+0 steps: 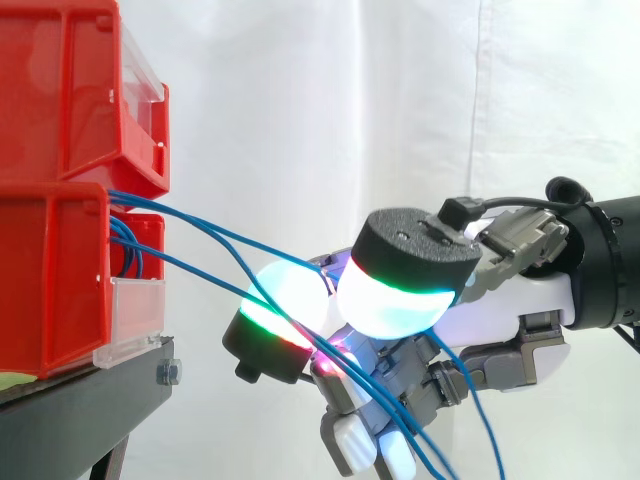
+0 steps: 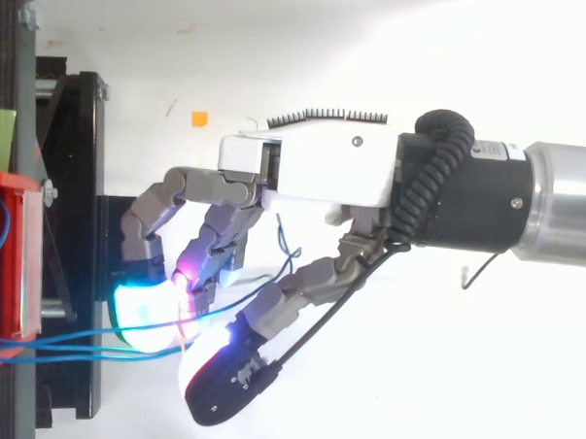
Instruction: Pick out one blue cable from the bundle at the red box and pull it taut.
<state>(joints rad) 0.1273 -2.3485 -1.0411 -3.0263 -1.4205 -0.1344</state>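
White curtain (image 1: 300, 100) fills the background on my side view, and two red bins sit stacked at 9 o'clock on the black stand (image 1: 90, 400). I cannot see into the upper red bin (image 1: 60, 90) from this angle. It shows me its ribbed wall and a clear plastic front lip. The lower red bin (image 1: 50, 280) has short loops of blue cable bunched at its open front, just above its own clear lip.

From that opening the blue cables (image 1: 200, 222) fan out toward 4 o'clock and run to the hand (image 1: 500, 320), which comes in from 3 o'clock. Between bin and hand the strands run nearly straight with a slight bow, spread a little apart from each other. Past the hand they drop toward 5 o'clock and leave the bottom edge.

On my top view the red bin (image 2: 4, 265) is at 9 o'clock, with a blue loop lying inside it, and three strands leave its lower corner toward 3 o'clock. The hand (image 2: 315, 167) reaches in from 3 o'clock with its fingers curled down toward 8 o'clock. The glowing fingertips (image 1: 395, 300) are closed together, cyan-white with green and red rims. The strands pass between these pads, so I read the hand as clenched on the blue cables. I cannot tell how many strands are actually pinched. One strand curls up toward 12 o'clock under the palm.
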